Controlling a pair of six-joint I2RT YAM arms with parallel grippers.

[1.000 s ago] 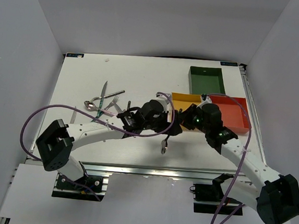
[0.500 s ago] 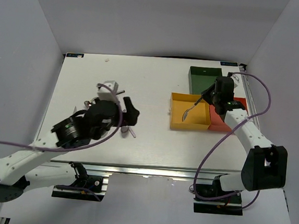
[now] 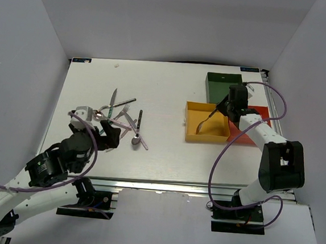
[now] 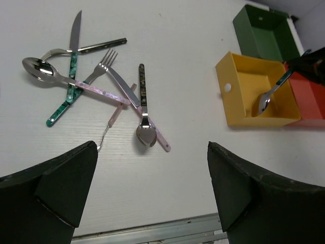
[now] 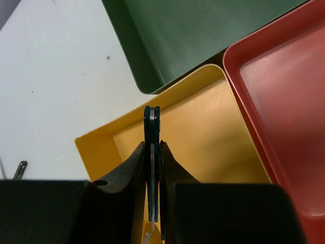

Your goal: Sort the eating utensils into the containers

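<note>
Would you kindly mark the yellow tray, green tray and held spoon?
yellow tray (image 3: 207,138): top external view, near wall.
green tray (image 3: 218,88): top external view, bare floor.
held spoon (image 3: 201,126): top external view, its bowl.

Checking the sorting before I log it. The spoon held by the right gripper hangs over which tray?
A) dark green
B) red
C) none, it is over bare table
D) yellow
D: the right gripper pinches the spoon by its handle, and the spoon's bowl dips inside the yellow tray.
</note>
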